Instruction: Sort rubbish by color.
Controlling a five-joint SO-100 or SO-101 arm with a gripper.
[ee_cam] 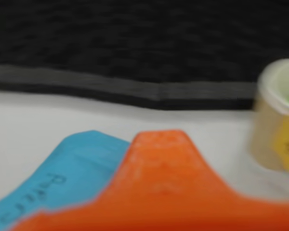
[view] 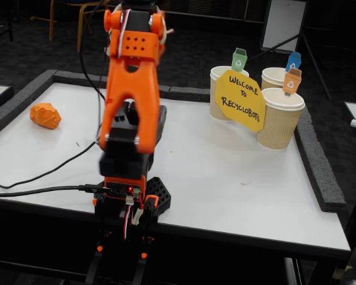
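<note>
Arm (view: 132, 101) is reared up tall over its base at the near table edge, so the fixed view gets mostly its back and the gripper is hidden behind it. In the wrist view the gripper (ee_cam: 130, 144) fills the bottom of a blurred frame: orange finger (ee_cam: 168, 168) beside a blue piece with writing on it, most likely clenched in the nearly closed jaws. Orange lump (view: 45, 115) sits alone at the far-left of the white table (view: 225, 178), well apart from the arm, so probably the next pick. Three paper cups (view: 279, 122) cluster at the far-right corner with green, blue and orange bin tags, clearly the colour targets, grouped so one reach covers all (yellow welcome sign (view: 240, 100) hangs in front of them). The wrist view catches a cup (ee_cam: 279, 115) at its right edge with something green inside its rim, possibly the green piece already dropped. No other blue piece visible in either view.
</note>
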